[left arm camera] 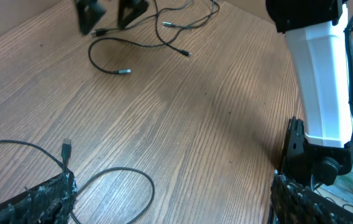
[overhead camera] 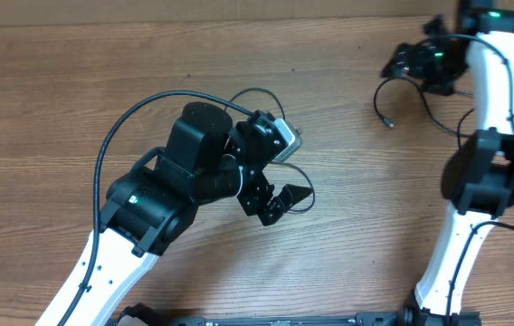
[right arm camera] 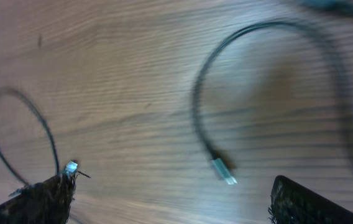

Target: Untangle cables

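Thin black cables lie loose on the wooden table in two places. One cable [left arm camera: 124, 177] loops between my left gripper's [left arm camera: 170, 194] open fingers, its silvery plug [left arm camera: 66, 149] by the left finger. In the overhead view that left gripper [overhead camera: 280, 204] hangs mid-table over the same cable [overhead camera: 304, 192]. Further cables [overhead camera: 385, 98] lie at the far right under my right gripper [overhead camera: 409, 63]. The right gripper [right arm camera: 170, 198] is open above the wood. A plug-ended cable [right arm camera: 209, 106] curves just ahead of it, and another cable loop [right arm camera: 21, 130] lies at the left.
The right arm's white link [left arm camera: 322, 74] stands close to the right of my left gripper. The far cables [left arm camera: 164, 34] spread along the table's back part, below the right gripper's fingers [left arm camera: 89, 15]. The table's back edge [overhead camera: 239, 20] runs along the top.
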Controlling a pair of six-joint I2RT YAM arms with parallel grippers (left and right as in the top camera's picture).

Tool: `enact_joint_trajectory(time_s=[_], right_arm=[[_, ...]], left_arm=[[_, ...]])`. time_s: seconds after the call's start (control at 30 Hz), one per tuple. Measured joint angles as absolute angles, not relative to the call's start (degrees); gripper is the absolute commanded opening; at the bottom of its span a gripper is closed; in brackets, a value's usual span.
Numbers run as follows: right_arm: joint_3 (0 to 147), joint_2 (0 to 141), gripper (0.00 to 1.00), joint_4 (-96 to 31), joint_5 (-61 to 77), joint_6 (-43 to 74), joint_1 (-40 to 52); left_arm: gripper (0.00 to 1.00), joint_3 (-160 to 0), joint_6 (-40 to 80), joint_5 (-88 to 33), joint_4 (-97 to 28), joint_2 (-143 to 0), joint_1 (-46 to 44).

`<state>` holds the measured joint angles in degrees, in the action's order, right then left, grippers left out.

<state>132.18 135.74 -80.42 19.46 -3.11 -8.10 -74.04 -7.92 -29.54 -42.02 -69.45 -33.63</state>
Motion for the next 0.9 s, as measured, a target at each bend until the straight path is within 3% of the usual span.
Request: enact_joint_trajectory(time_s=[0.43,0.9], right_arm=[[132.2,135.7,1.00,-90.2,15.4,-3.8,9.0],[132.2,135.7,1.00,-88.9,10.2,14.2,18.9]], left_arm=[[0.99,-74.0,-7.9,-29.5,-42.0,-69.5,-33.6],[0.99,-74.0,-7.9,-29.5,-42.0,-69.5,-33.6]])
